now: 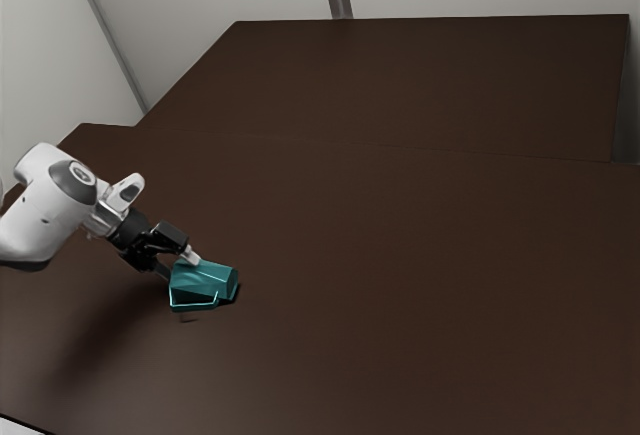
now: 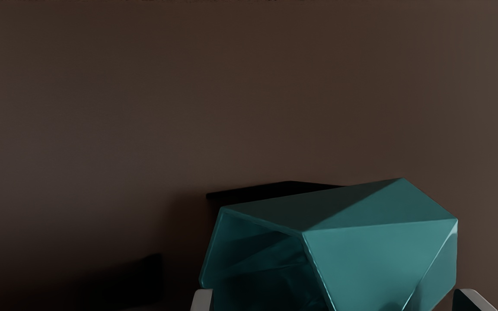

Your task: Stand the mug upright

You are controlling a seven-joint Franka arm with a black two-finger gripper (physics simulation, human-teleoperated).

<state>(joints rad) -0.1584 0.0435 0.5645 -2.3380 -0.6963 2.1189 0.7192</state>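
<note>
Because the faceted teal mug [image 2: 374, 255] lies on its side, spread fingers [image 2: 201, 301] straddle it lengthwise, probably to grip and right it.

The dark brown table [image 1: 420, 255] carries a teal mug [image 1: 204, 279] on its side.
</note>
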